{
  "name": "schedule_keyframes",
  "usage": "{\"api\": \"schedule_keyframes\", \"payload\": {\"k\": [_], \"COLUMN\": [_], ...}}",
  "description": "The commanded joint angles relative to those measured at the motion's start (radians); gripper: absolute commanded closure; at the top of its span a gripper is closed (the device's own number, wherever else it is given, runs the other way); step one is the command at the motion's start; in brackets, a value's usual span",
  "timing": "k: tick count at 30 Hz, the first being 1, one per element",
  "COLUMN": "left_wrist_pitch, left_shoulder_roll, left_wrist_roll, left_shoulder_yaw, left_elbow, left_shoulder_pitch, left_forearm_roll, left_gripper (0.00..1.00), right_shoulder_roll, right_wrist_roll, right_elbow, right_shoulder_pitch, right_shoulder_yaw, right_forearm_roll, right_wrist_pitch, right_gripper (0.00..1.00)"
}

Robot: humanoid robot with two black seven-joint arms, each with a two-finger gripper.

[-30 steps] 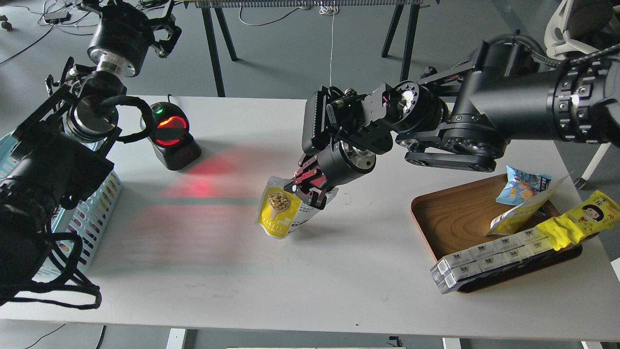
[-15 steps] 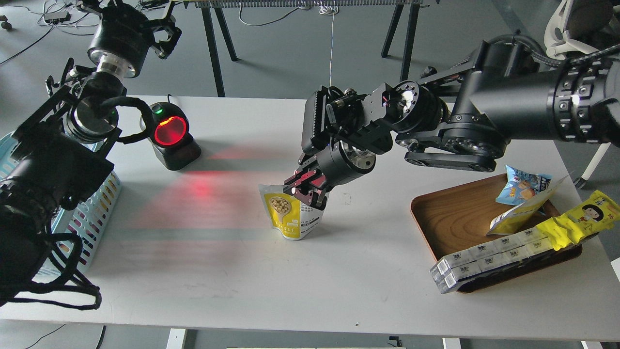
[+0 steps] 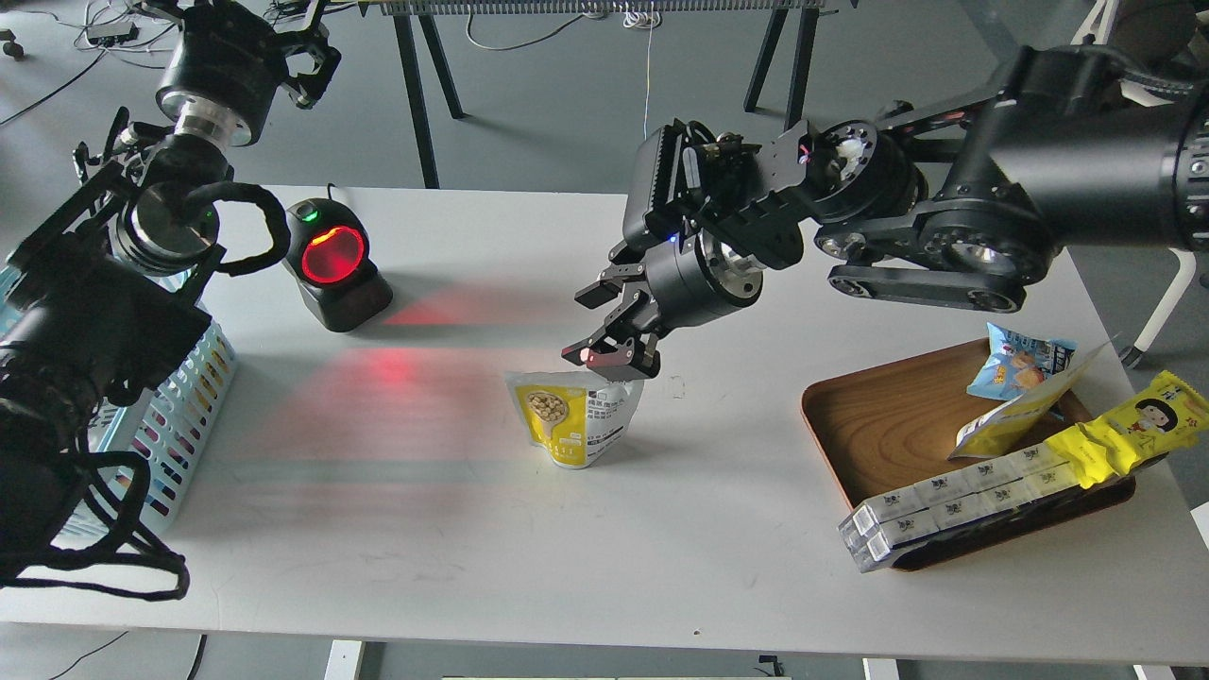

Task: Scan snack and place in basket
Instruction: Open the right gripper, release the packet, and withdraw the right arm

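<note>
The snack (image 3: pixel 573 416), a yellow pouch with a round picture of brown nuggets and a white part with dark text, stands upright on the white table near its middle. My right gripper (image 3: pixel 604 327) is open and empty, just above and to the right of the pouch's top edge, apart from it. The light blue basket (image 3: pixel 179 416) with slotted sides sits at the table's left edge, mostly hidden behind my left arm. My left gripper (image 3: pixel 304 59) is raised at the far upper left, behind the table; it is dark and its fingers cannot be told apart.
A black barcode scanner (image 3: pixel 334 264) with a glowing red window stands at the back left and casts red light on the table (image 3: pixel 397 529). A brown wooden tray (image 3: pixel 878 425) at the right holds a small blue snack bag (image 3: pixel 1015 364), a long yellow cartoon-face wrapper (image 3: pixel 1129 430) and white packs (image 3: pixel 945 505).
My right gripper has opened, let go of the snack, and moved up and to the right. The pouch went from tilted in the grip to standing free on the table.
</note>
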Motion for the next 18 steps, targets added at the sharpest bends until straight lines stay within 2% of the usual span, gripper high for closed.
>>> {"api": "schedule_keyframes", "payload": {"k": [1, 4, 7, 9, 10, 12, 18], "left_wrist_pitch": [0.001, 0.002, 0.002, 0.002, -0.001, -0.013, -0.014], "left_shoulder_roll": [0.022, 0.033, 0.055, 0.062, 0.065, 0.071, 0.088], "left_wrist_roll": [0.002, 0.002, 0.003, 0.017, 0.02, 0.017, 0.025], "left_shoulder_yaw": [0.001, 0.001, 0.005, 0.049, 0.091, 0.174, 0.235], "left_elbow": [-0.002, -0.002, -0.004, -0.004, -0.002, -0.002, -0.02], "left_shoulder_pitch": [-0.001, -0.001, -0.005, -0.033, -0.057, -0.108, -0.137], "left_forearm_roll": [0.002, 0.003, 0.003, 0.006, 0.006, 0.006, 0.011], "left_gripper": [0.0, 0.0, 0.0, 0.0, 0.0, 0.0, 0.0], "right_shoulder_roll": [-0.098, -0.197, -0.305, -0.375, -0.404, -0.447, -0.507], "right_wrist_roll": [0.0, 0.0, 0.0, 0.0, 0.0, 0.0, 0.0], "right_elbow": [0.05, 0.064, 0.047, 0.03, 0.018, -0.017, -0.198], "right_shoulder_pitch": [0.019, 0.019, -0.013, -0.064, -0.088, -0.131, -0.274], "right_shoulder_yaw": [0.04, 0.101, 0.169, 0.209, 0.235, 0.284, 0.413], "right_forearm_roll": [0.091, 0.13, 0.186, 0.258, 0.289, 0.332, 0.504], "right_wrist_pitch": [0.013, 0.058, 0.12, 0.16, 0.175, 0.191, 0.194], "right_gripper": [0.3, 0.3, 0.25, 0.24, 0.21, 0.04, 0.03]}}
